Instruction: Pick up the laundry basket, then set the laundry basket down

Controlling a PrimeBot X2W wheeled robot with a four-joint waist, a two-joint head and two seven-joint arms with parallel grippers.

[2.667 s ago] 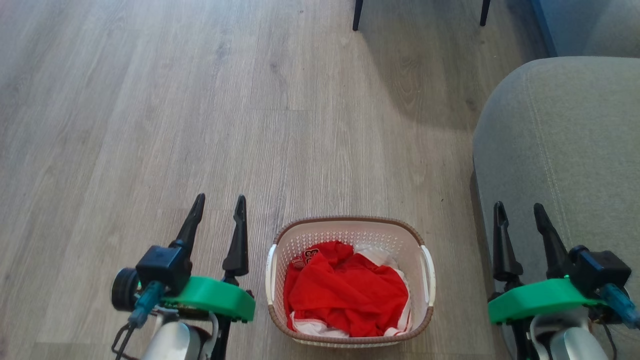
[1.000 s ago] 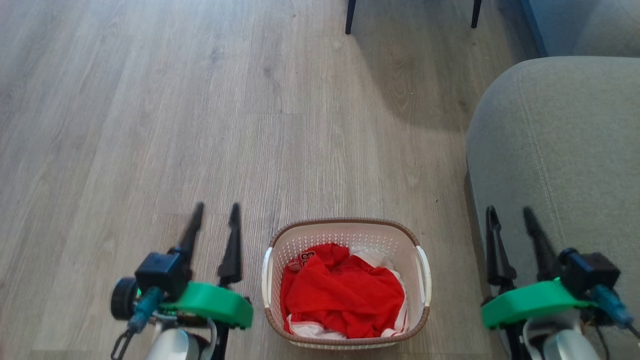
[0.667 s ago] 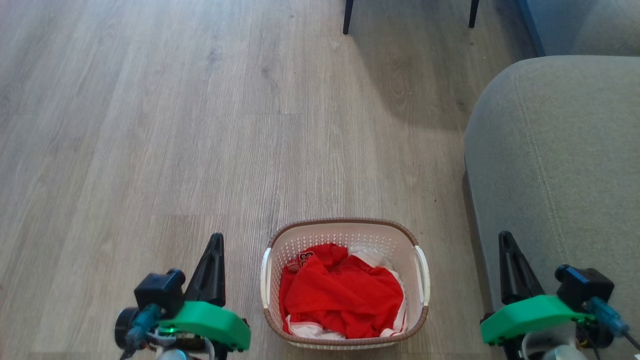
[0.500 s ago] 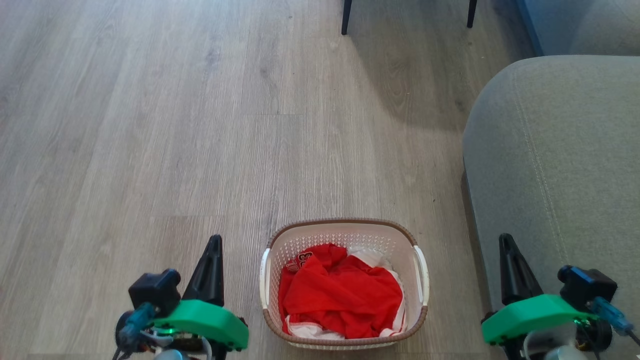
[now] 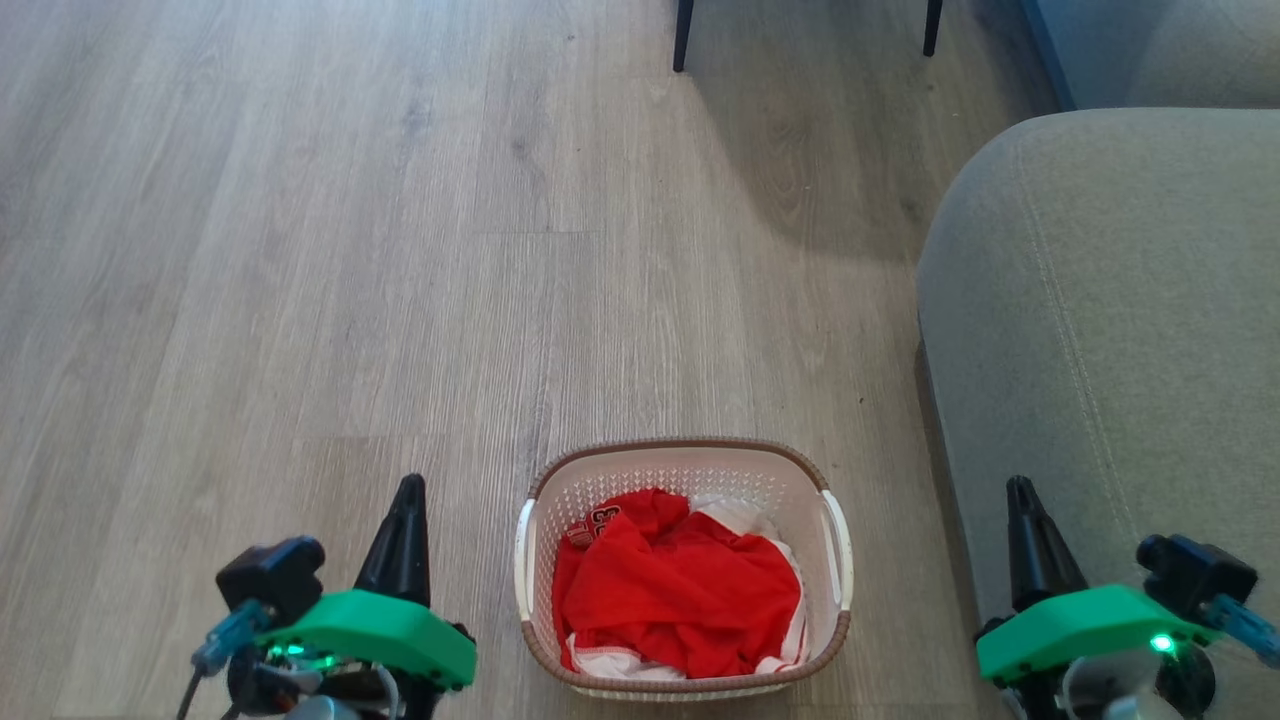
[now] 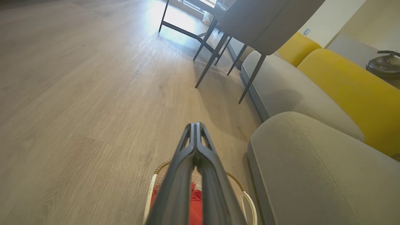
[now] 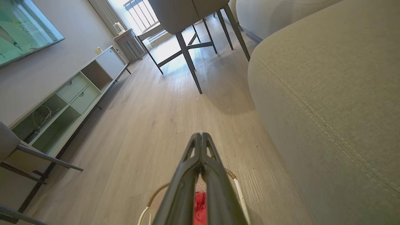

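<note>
Black fingers on both sides are now pressed together with nothing between them. The left gripper [image 5: 407,492] and right gripper [image 5: 1019,490] stood spread 1 s ago, were shut by 0.7 s ago, and show no change since. Both also sit lower in the head view than they did then. The whole frame has drifted a little, so part of that is camera.

Pose: both arms are low at the bottom corners of the head view, fingers pointing forward, wrists level with the basket's near half. The left gripper is just beside the left handle [image 5: 522,545] but clear of it. The right gripper is well apart from the right handle [image 5: 840,545], over the edge of the sofa [image 5: 1120,300].

The basket [image 5: 690,470] stands upright on the floor [image 5: 400,250] between the two grippers, clothes [image 5: 680,590] inside, and neither gripper touches it.

For the task: shutting empty off to the sides is no grasp. A basket resting on the floor is what a finished set-down leaves, and it fits a basket waiting to be lifted just as well. Can't call which.
</note>
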